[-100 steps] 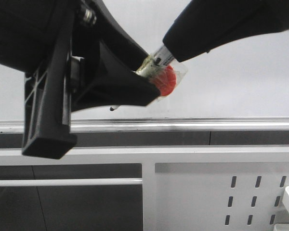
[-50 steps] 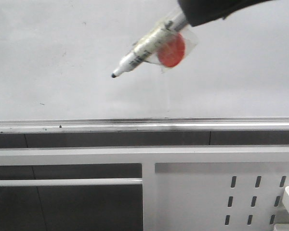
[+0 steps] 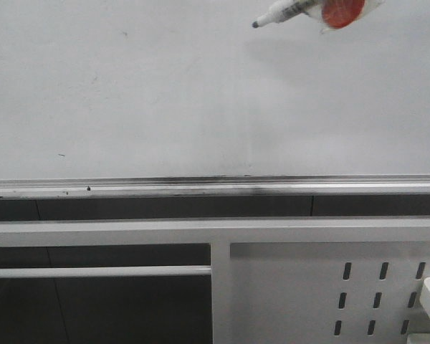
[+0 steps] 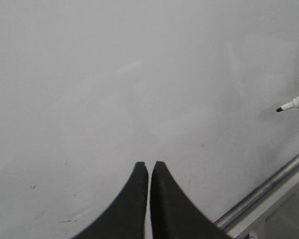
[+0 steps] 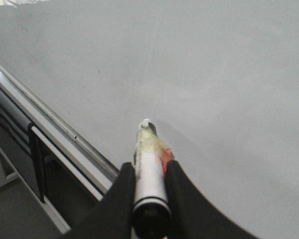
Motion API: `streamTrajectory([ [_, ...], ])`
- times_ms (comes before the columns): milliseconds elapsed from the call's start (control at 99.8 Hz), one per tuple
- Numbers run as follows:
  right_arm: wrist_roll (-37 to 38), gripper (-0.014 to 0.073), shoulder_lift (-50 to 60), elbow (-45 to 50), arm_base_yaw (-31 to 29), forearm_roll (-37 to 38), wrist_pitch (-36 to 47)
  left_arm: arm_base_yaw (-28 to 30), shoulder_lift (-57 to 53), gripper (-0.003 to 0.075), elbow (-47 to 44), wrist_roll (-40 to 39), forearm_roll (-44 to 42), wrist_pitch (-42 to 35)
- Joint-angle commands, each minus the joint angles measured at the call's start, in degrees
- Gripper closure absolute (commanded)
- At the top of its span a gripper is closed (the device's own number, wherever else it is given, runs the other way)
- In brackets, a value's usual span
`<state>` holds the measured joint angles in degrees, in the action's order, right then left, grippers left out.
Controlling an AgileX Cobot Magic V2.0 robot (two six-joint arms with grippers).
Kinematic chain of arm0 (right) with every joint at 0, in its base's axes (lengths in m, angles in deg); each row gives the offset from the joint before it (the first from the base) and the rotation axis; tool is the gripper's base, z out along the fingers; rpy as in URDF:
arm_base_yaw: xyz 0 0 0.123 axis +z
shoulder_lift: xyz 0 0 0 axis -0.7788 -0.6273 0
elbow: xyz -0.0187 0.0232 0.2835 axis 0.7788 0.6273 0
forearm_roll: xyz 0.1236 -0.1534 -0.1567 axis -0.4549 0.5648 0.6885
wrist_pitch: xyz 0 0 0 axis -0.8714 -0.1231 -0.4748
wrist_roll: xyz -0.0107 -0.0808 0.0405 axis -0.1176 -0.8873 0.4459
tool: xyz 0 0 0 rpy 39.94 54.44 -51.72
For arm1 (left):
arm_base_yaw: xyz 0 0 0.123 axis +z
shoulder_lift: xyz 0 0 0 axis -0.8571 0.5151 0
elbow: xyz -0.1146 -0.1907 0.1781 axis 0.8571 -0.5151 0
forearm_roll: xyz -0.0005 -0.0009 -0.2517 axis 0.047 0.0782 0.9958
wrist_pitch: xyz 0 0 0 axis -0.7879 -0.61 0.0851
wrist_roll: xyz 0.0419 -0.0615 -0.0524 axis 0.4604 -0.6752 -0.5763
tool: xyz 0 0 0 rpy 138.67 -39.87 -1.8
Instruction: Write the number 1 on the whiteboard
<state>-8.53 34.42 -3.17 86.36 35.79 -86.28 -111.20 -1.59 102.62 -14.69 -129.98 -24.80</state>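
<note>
Right hand point(image 5: 148, 191): fingers are closed on a marker point(image 5: 148, 169), gripped about its rear barrel; the tip projects beyond the fingertips toward the whiteboard point(image 5: 214, 74). In the front view only the marker point(image 3: 301, 10) is seen, at the upper right edge of frame; the hand itself is cropped out there. An orange-red disc point(image 3: 342, 10) under clear tape is attached to the marker barrel.

Left hand point(image 4: 149, 167): fingers are pressed nearly together, a hairline gap between the tips, nothing held. It is aimed at the whiteboard point(image 4: 114, 74) surface. Not seen in the front view.

Surroundings: the whiteboard point(image 3: 165, 86) fills the upper part of the front view, with faint smudges and a few small dark specks. A silver rail point(image 3: 201, 188) runs along its lower edge. Below it a white metal frame point(image 3: 129, 231) is seen, with a slotted white panel point(image 3: 380, 290) at lower right. Nothing is seen between the marker tip and the board.

Marker orientation: the long axis is tilted, the dark tip pointing left and slightly down in the front view, close to the board; contact cannot be determined. In the left wrist view the marker point(image 4: 295, 103) tip is seen at the frame edge.

The number 1: no stroke is visible on the board in any view.
</note>
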Motion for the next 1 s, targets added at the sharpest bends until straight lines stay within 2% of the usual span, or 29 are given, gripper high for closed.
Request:
streamTrajectory([
  [0,0.1,0.0663,0.1,-1.6,-0.8,-0.3,7.6,-0.3,0.6,0.074,-0.4,-16.0,-13.9,-1.6],
  [70,0.1,0.0663,0.1,-1.9,-0.8,-0.3,8.7,-0.3,0.7,0.074,-2.2,-26.3,-21.9,-0.7],
  [110,0.1,0.0663,0.1,-1.9,-0.8,-0.3,9.5,-0.3,0.8,0.074,-3.0,-28.5,-23.5,0.1],
  [271,-0.3,0.0663,-0.6,-1.9,-1.6,0.0,10.6,-0.3,0.8,0.074,-3.5,-28.5,-23.5,1.6],
  [461,-0.4,0.0663,-8.4,-1.9,-5.8,-0.3,9.7,-0.3,0.8,0.074,-3.5,-28.5,-23.5,1.7],
  [631,-0.4,0.0663,-16.3,-1.8,-4.7,-2.6,8.9,-0.3,0.8,0.074,-3.5,-28.5,-23.5,1.7],
  [751,-0.4,0.0663,-16.5,-1.8,-3.2,-2.6,9.0,-0.3,0.8,0.074,-3.5,-28.5,-23.5,1.6],
  [842,-0.7,0.0664,-13.3,-1.9,0.4,-2.0,6.7,-0.3,0.8,0.074,-3.5,-28.5,-23.5,-1.5],
  [992,-0.9,0.0666,-9.0,-1.9,7.6,1.7,-3.9,-0.3,1.8,0.0739,-3.5,-27.6,-23.5,-14.5],
])
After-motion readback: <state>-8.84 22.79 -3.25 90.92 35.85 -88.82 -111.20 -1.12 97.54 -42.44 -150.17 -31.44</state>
